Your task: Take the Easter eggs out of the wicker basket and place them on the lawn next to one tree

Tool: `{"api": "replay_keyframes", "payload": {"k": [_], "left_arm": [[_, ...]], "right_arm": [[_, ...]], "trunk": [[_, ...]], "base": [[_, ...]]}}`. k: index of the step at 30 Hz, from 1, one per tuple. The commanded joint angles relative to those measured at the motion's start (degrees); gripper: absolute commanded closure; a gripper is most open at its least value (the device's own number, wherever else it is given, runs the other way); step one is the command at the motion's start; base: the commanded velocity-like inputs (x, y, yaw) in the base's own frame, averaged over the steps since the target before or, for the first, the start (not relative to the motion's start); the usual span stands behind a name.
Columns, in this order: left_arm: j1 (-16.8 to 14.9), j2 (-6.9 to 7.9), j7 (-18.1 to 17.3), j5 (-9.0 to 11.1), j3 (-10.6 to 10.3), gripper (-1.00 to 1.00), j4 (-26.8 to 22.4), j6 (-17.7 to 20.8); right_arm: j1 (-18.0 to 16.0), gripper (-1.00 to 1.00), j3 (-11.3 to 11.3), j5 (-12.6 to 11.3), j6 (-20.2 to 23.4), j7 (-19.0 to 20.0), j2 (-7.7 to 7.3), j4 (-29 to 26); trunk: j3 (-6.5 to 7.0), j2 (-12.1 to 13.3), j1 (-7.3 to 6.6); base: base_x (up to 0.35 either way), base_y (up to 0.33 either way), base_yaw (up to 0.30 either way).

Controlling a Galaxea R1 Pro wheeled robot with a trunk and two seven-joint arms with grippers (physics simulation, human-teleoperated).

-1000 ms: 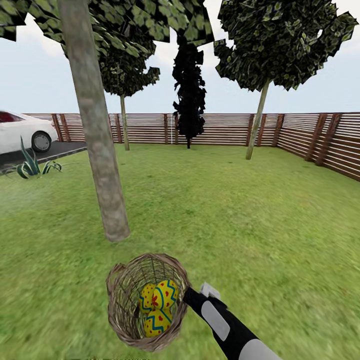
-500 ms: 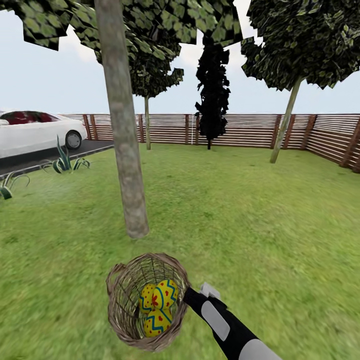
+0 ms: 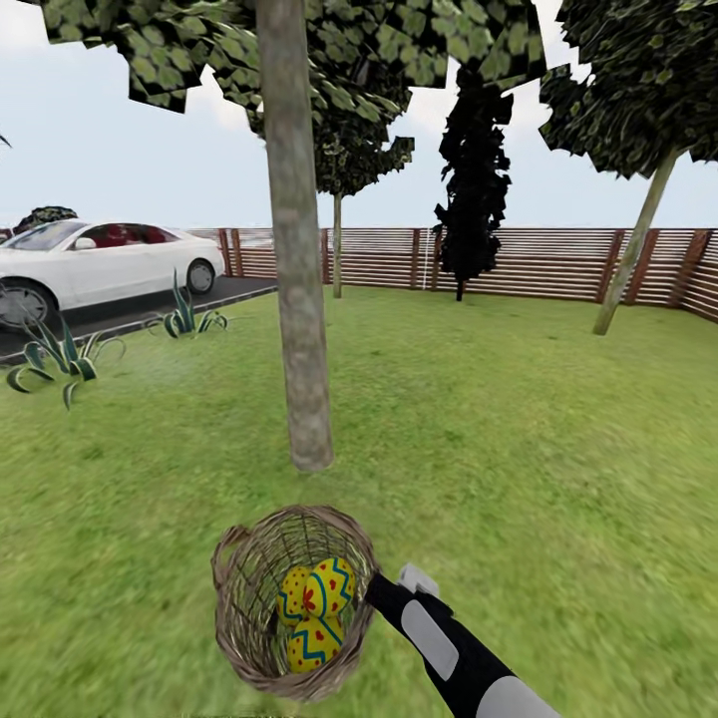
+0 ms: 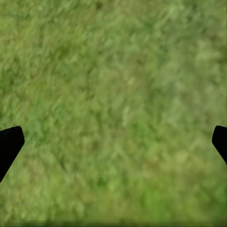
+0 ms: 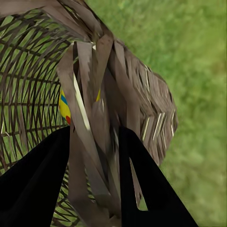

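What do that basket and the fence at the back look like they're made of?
The basket looks like wicker: loosely woven light-brown twigs, matt, with a thick braided rim, which the right tool clamps. The fence seems wooden: brown horizontal slats between darker posts. Being rendered, neither is certain.

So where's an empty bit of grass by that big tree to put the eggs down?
Bare lawn lies all round the thick tree: to its right toward the fence, and between its foot and the wicker basket. Leftward, spiky plants edge the driveway. The basket holds a few Easter eggs, the right gripper clamped on its rim.
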Motion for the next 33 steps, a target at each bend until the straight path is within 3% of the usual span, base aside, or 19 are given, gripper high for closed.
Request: {"api": "replay_keyframes", "payload": {"k": [1,11,33], "left_arm": [[-0.03,0.01,0.00,0.34,-0.07,-1.00,0.02,-0.37],[-0.09,0.62,-0.99,0.38,-0.03,-1.00,0.10,-0.53],[-0.09,0.69,-1.00,0.32,-0.02,-1.00,0.12,-0.57]], "right_arm": [[-0.05,1.00,0.10,-0.24,0.11,-0.41,0.00,-0.15],[-0.05,1.00,0.09,-0.21,0.10,-0.41,0.00,-0.23],[-0.05,1.00,0.10,-0.21,0.11,-0.41,0.00,-0.15]], "trunk": [[-0.06,-0.04,0.00],[-0.09,-0.04,0.00],[-0.09,-0.04,0.00]], "base": [[0.110,0.101,0.280],[0.053,0.286,0.145],[0.166,0.292,0.277]]}}
